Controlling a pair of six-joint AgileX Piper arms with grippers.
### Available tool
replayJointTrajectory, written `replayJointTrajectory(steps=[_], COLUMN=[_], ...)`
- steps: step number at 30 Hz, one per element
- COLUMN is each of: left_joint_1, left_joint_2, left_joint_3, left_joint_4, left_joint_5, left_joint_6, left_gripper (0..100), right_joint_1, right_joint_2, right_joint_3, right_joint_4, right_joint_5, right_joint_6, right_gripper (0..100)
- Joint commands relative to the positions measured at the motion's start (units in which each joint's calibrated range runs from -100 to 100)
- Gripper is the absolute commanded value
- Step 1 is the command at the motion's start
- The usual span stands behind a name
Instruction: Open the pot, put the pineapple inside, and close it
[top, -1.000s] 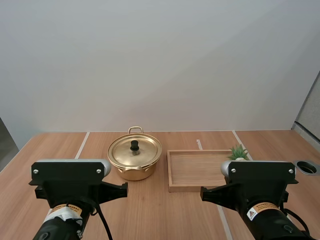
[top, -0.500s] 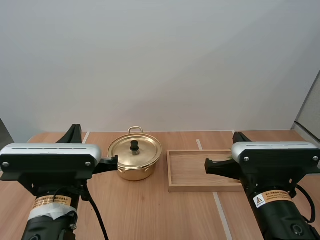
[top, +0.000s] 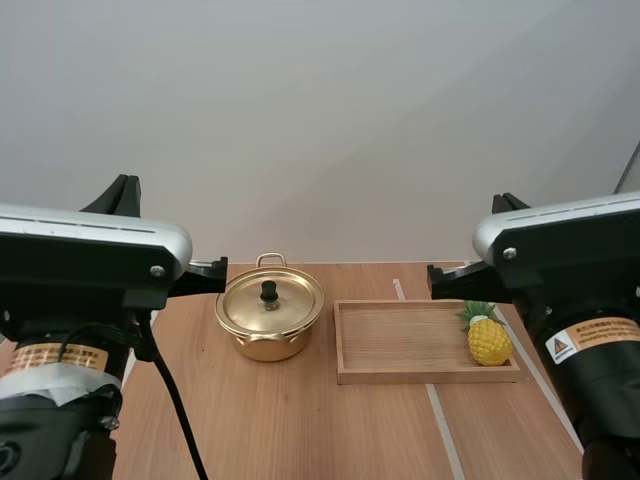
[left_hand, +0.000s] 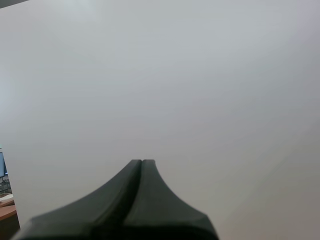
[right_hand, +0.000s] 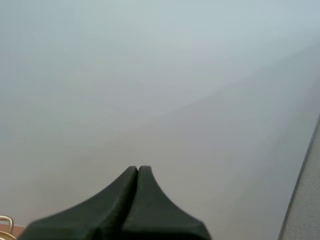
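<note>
Table surface: a light-brown wooden table (top: 300, 420) with pale stripes running away from the arm bases. A plain pale wall (top: 320, 120) stands behind it.
Pot: the gold pot (top: 269, 335) stands upright on the table, to the left of the tray. A narrow strip of bare table separates the two. One loop handle shows at the pot's far rim.
Lid: the gold lid (top: 285, 303) is seated flat on the pot, which is closed. Its black knob (top: 269, 291) stands upright at the centre.
Tray: the shallow rectangular wooden tray (top: 400, 340) has a raised rim and lies flat to the right of the pot.
Pineapple: the yellow pineapple (top: 489, 340) with a green crown lies inside the tray at its right end. The crown points toward the tray's far rim. The pineapple is well apart from the pot.
Left gripper: the left gripper (left_hand: 142, 165) has its fingers pressed together into one dark wedge with nothing between them. It points at the pale wall. In the high view its arm is raised off the table at the left side.
Right gripper: the right gripper (right_hand: 138, 171) also has its fingers closed together as one wedge, holding nothing. It faces the wall. In the high view its arm is raised at the right side, above the tray's right end.
Contact: neither gripper touches the pot, lid, tray or pineapple.
</note>
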Motion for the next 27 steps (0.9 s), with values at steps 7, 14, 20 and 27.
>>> replayJointTrajectory(steps=[7,14,20,27], left_joint_1=[-0.27,-0.27,-0.27,-0.27], left_joint_2=[0.16,8.72,18.67,30.19], left_joint_3=[-13.12,-23.45,-31.16,-40.90], left_joint_4=[0.71,0.53,-1.41,-1.46], left_joint_5=[14.15,22.13,26.84,35.48], left_joint_6=[-0.05,-0.05,-0.05,-0.05], left_gripper=[0,0,0,0], right_joint_1=[0.11,0.11,0.11,0.11], right_joint_2=[0.55,10.71,20.00,29.33], right_joint_3=[-12.12,-21.89,-29.92,-37.31], right_joint_4=[2.71,2.71,2.71,4.06], right_joint_5=[9.42,19.90,22.81,28.80], right_joint_6=[-0.09,-0.09,-0.09,-0.09], right_gripper=[0,0,0,0])
